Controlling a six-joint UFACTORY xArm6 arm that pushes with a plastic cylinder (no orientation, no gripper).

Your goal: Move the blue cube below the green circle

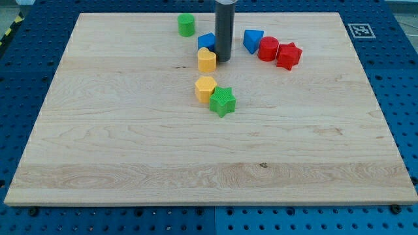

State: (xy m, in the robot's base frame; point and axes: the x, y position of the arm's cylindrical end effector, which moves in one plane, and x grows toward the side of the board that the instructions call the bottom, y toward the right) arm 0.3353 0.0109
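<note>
Pressing my tip (223, 60), a bare rod gripping nothing, against the blue cube (207, 41) from the view's right; cube sits right-below the green circle (186, 25), leftward shove outstanding.

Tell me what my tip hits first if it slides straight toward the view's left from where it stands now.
Probably the blue cube: my tip stands right beside it on the view's right, apparently touching. The yellow block sits just below that line and might be clipped too; depth is hard to judge here.
</note>
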